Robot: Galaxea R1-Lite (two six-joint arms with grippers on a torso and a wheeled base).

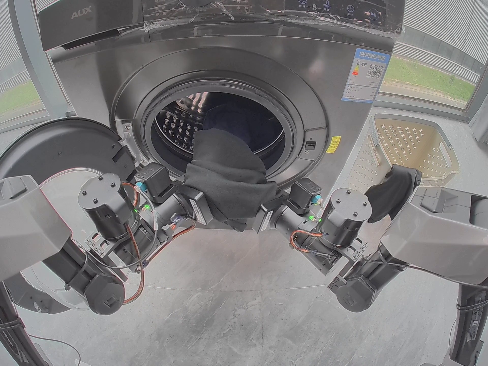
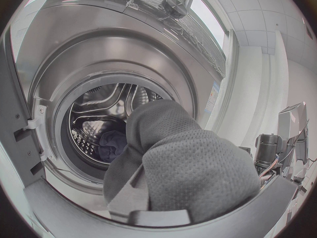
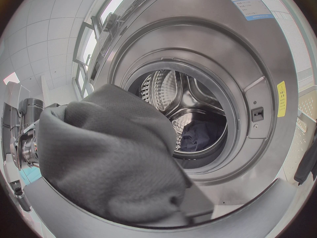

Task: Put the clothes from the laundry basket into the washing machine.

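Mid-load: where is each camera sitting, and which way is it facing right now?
Head: on the robot's head, facing forward and down at the open washing machine; left arm and right arm show, dark garment draped between them.
Left wrist: low on the left arm, looking up into the drum past the garment; right arm beyond.
Right wrist: on the right arm, also facing the drum; left arm beyond.
Shared: both wrist views show the blue cloth in the drum.

I'm counting 1 washing machine (image 1: 218,52), and it's showing 1 door (image 1: 56,148). 1 laundry basket (image 1: 412,143) is sitting in view. Garments are coming to 3: 1 grey garment (image 1: 223,174), 1 dark blue garment (image 1: 244,120), 1 black garment (image 1: 394,189). Stickers are numbering 2: 1 blue sticker (image 1: 366,74), 1 yellow sticker (image 1: 333,144).
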